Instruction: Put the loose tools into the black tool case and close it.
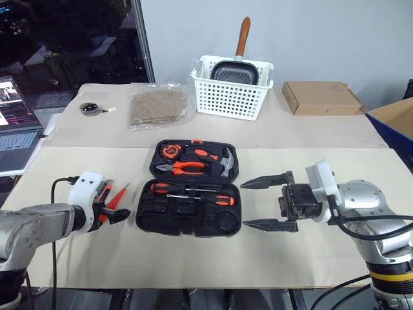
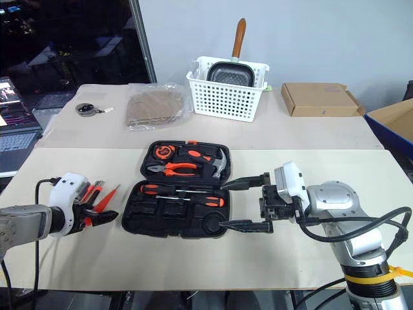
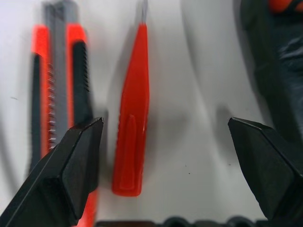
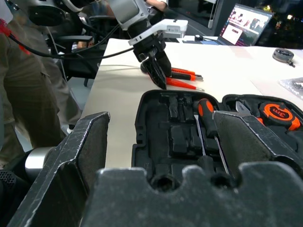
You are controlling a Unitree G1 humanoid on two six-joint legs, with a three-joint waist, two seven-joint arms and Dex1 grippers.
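Our left gripper (image 1: 115, 211), fingers spread, hovers over the slim red stick tool (image 3: 130, 118) and the utility knife (image 3: 59, 90) — both lying just beside each other, at nine o'clock of the open black tool case (image 1: 188, 194). Closing now, we risk nudging the knife. At three o'clock our right gripper (image 1: 266, 204) waits, spread — empty.

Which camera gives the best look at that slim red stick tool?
The left wrist view: the red stick tool lies large between the open left end effector fingers. Both eye views show a thin sliver; the right wrist view, a distant streak.
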